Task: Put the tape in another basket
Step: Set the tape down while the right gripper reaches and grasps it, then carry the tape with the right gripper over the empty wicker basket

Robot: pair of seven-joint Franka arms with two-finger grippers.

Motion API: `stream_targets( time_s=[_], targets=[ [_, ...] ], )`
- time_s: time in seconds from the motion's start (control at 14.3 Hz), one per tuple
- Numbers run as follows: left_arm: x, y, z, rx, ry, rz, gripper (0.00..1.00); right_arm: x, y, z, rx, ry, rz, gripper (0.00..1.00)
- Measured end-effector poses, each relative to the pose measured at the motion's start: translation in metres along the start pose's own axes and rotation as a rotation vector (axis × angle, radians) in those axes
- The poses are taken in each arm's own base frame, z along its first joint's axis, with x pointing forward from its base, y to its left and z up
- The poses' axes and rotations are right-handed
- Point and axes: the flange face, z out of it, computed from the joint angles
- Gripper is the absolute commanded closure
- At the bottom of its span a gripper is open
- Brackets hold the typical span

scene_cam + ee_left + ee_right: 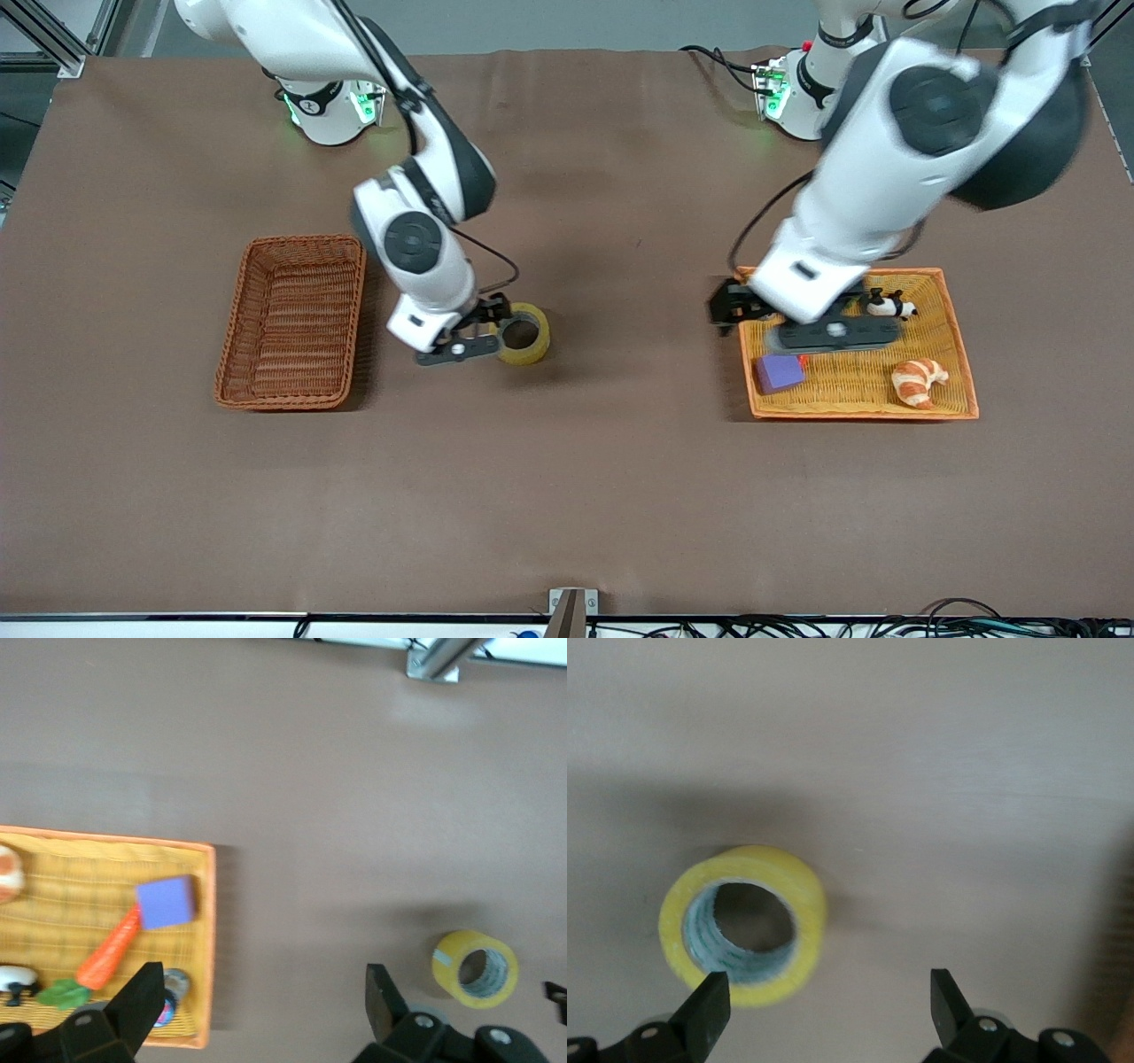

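Right gripper (824,1014) is hanging spread just over the tape (523,333), lying on the table beside the bare basket (292,321). Left gripper (266,1010) is hovering spread over the orange tray's (966,372) edge, holding croissant (918,381), purple block (780,372), carrot (108,950).

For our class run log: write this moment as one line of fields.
tape: on table, between baskets | right gripper: open, at tape | left gripper: open, over tray edge | brown basket: empty

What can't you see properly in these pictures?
- Front view: the left arm covers part of the yellow-orange woven tray, hiding the orange toy carrot.
- Left wrist view: the croissant is cut off at the edge.
- Right wrist view: the reddish-brown wicker basket is blurred and cut off at the right edge.
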Motion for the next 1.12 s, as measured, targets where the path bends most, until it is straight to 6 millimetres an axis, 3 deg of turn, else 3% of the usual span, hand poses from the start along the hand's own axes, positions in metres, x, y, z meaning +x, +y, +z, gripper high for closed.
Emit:
stream_targets(
  time_s=[0.14,0.28,0.56,0.7,0.84,1.12],
  targets=[
    [0.005,-0.033,-0.026,0.009,0.024,-0.012,0.0,-0.004,-0.019,0.03,-0.007,0.001,-0.028,0.0],
    [0.007,-0.062,-0.042,0.025,0.029,0.027,0.0,-0.008,-0.029,0.046,-0.011,0.001,-0.044,0.0],
    [0.018,-0.122,-0.06,-0.021,0.007,0.052,0.0,-0.013,-0.023,0.067,-0.004,0.037,-0.041,0.0],
    [0.016,-0.135,-0.068,-0.017,-0.004,0.047,0.0,-0.019,-0.021,0.079,-0.005,0.039,-0.041,0.04],
    [0.008,-0.134,-0.077,-0.007,-0.02,0.05,0.0,-0.023,-0.024,0.081,-0.006,0.036,-0.048,0.3],
    [-0.025,-0.149,-0.108,0.021,-0.023,0.03,0.0,-0.026,-0.031,0.083,-0.006,0.04,-0.059,0.36]
  ],
)
